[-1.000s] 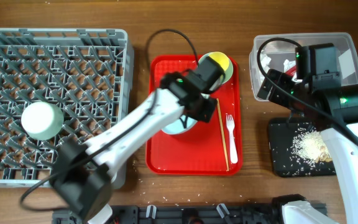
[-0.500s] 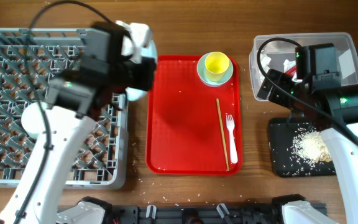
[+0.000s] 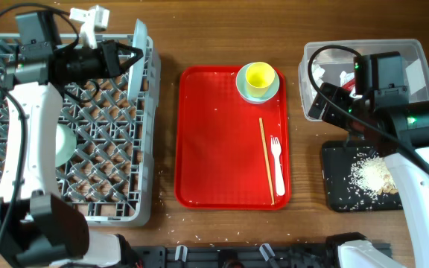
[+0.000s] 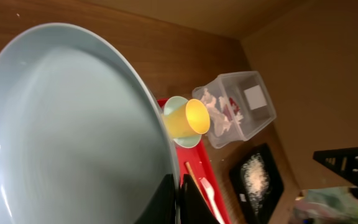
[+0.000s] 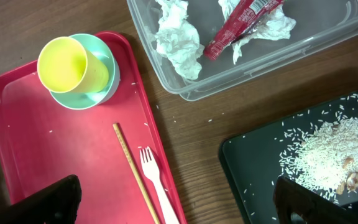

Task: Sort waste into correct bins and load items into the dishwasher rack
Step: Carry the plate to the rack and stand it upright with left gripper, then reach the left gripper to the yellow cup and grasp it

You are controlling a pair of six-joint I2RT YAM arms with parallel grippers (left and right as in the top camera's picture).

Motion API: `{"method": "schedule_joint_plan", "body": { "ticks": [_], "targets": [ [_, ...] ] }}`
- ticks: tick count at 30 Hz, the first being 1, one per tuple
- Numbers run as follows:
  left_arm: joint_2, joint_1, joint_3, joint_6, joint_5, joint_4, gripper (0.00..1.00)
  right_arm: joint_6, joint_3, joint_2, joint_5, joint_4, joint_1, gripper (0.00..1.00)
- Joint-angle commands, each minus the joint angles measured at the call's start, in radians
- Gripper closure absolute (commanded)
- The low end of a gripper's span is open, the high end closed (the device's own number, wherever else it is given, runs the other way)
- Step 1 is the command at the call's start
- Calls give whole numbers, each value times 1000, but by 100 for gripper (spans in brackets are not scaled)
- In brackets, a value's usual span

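1. Overhead.
   - A large square grey plastic crate with a peg grid [image 3: 65, 186] sits on the left of the table.
   - The left gripper [image 3: 131, 56] is clamped on the rim of a pale green-blue round plate [image 3: 139, 33]. The plate stands on edge over the crate's far right side.
   - A pale round bowl [image 3: 65, 145] lies in the crate, partly hidden by the arm.
   - A red rectangular plastic tray [image 3: 222, 164] sits mid-table. On it, a small yellow cup [image 3: 260, 75] is seated in a second pale bowl [image 3: 258, 99].
   - A thin wooden chopstick [image 3: 266, 160] and a white plastic fork [image 3: 277, 167] lie just beside each other on the tray.
2. Left wrist.
   - The plate's face fills the left of the frame, with dark fingers pinched at its lower edge.
3. Right wrist.
   - The right gripper [image 5: 176, 186] is spread wide and holds nothing, above the clear tub's front edge.
   - A clear rectangular plastic tub [image 5: 316, 46] contains crumpled white tissue [image 5: 179, 40] and a small crinkled red sachet wrapper [image 5: 241, 25].
   - A shallow black rectangular tray [image 5: 253, 155] carries loose whitish rice scraps [image 5: 328, 155].
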Motion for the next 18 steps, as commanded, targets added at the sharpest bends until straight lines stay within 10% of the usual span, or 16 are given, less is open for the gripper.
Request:
{"method": "schedule_joint_plan", "body": {
  "ticks": [1,5,11,18],
  "targets": [
    [45,39,12,22,116,5,96,-12,6,-3,13,2,-2,0],
    [52,47,12,19,115,5,94,-12,6,-3,13,2,-2,0],
    [52,47,12,18,45,5,56,-12,6,-3,13,2,-2,0],
    [28,46,12,-83,40,-1,65,-12,6,-3,13,2,-2,0]
  ]
}}
